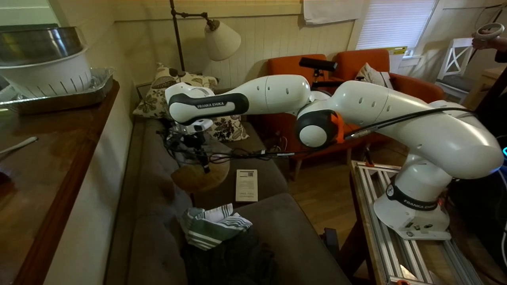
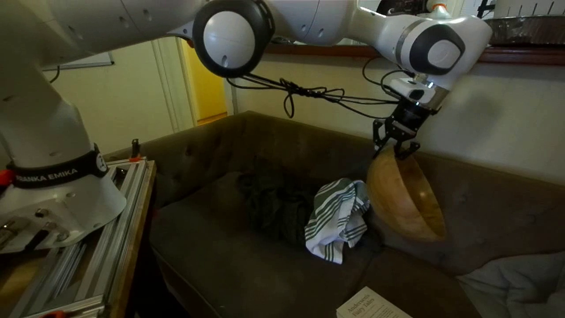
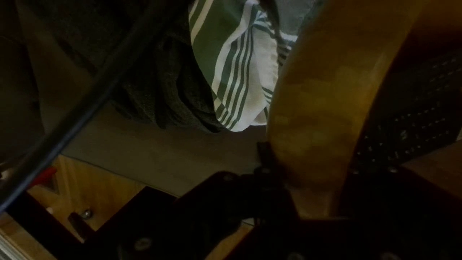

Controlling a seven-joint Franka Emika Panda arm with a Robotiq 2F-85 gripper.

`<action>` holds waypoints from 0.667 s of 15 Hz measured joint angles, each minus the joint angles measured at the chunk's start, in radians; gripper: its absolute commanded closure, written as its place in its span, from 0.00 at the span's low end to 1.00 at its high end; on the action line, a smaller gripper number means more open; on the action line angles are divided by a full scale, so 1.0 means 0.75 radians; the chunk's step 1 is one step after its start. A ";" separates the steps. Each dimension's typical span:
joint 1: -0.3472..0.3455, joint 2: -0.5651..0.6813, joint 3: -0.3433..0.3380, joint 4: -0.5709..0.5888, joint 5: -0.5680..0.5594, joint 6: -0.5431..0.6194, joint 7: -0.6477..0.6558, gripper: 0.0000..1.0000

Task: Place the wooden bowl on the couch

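Observation:
The wooden bowl hangs tilted steeply on its side above the couch. It also shows in an exterior view, partly behind the gripper. My gripper is shut on the upper part of the bowl's wall, one finger on each side. In the wrist view the bowl's wall runs between the dark fingers. The couch's backrest lies along the wall behind the bowl. Whether the bowl's lower edge touches the couch is not clear.
A green-striped towel and dark cloth lie on the couch beside the bowl. A book lies on the seat. Floral pillows stand at the far end. A wooden counter runs behind the backrest. Orange armchairs stand beyond.

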 measured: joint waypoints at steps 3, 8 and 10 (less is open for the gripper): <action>-0.048 0.058 0.002 0.000 0.017 -0.025 0.106 0.96; -0.055 0.135 0.000 0.002 0.018 -0.027 0.316 0.96; -0.033 0.156 -0.001 0.003 0.018 0.048 0.427 0.96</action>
